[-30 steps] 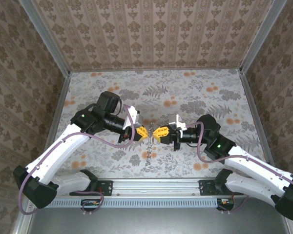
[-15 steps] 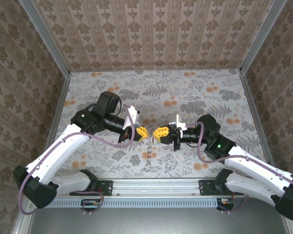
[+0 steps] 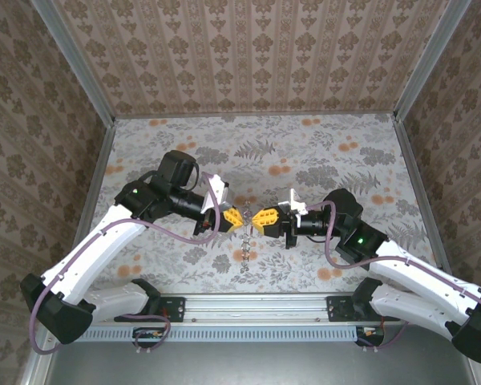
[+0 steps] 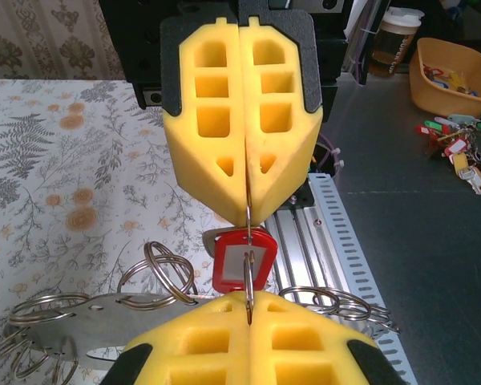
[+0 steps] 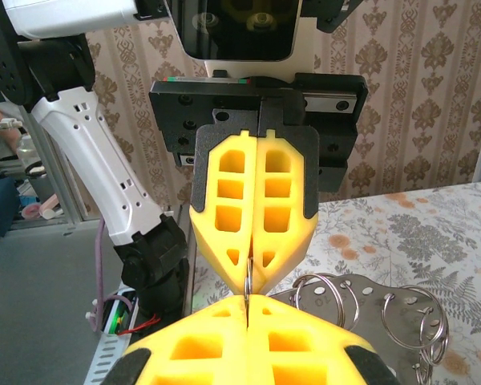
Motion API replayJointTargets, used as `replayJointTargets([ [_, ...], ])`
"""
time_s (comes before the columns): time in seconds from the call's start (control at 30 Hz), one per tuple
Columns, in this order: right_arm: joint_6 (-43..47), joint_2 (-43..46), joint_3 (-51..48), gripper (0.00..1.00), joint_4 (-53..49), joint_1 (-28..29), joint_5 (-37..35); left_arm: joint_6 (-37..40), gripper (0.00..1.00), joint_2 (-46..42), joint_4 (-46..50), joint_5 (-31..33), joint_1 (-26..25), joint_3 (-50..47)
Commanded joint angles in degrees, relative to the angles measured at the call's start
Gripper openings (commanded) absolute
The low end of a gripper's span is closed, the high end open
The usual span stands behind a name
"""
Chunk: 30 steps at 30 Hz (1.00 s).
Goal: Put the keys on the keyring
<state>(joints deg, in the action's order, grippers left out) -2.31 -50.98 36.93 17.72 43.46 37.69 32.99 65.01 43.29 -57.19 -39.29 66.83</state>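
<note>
The left gripper (image 4: 248, 303) and right gripper (image 4: 247, 212) are bright yellow, backed in black. The thin round metal keyring (image 4: 248, 273) is dull grey-brown. The small oblong plastic tag (image 4: 242, 261) is red with a white window. The loose metal split rings (image 4: 164, 269) beside the tag are silvery. The cloth-covered counter (image 4: 56, 160) is off-white with grey ferns and orange blossoms. The panelled walls (image 3: 256, 56) show beige-brown damask stripes.

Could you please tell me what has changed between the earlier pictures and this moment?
Nothing has visibly changed. The left tool and right tool stay shut, tip to tip, on the thin round brown-grey metal hoop. The red oblong plastic key tag is still at the hoop between them.
</note>
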Motion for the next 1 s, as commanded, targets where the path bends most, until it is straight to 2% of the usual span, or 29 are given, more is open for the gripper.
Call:
replayJointTargets([
  [0.0,-0.06,-0.26,0.95,0.00,1.00,0.43,-0.10,-0.58,0.00,-1.31,-0.40,-1.61,-0.08,0.71],
  [0.97,-0.05,0.56,1.66,0.00,0.99,0.56,0.36,-0.68,0.00,-1.06,-0.51,-0.87,-0.12,0.61],
])
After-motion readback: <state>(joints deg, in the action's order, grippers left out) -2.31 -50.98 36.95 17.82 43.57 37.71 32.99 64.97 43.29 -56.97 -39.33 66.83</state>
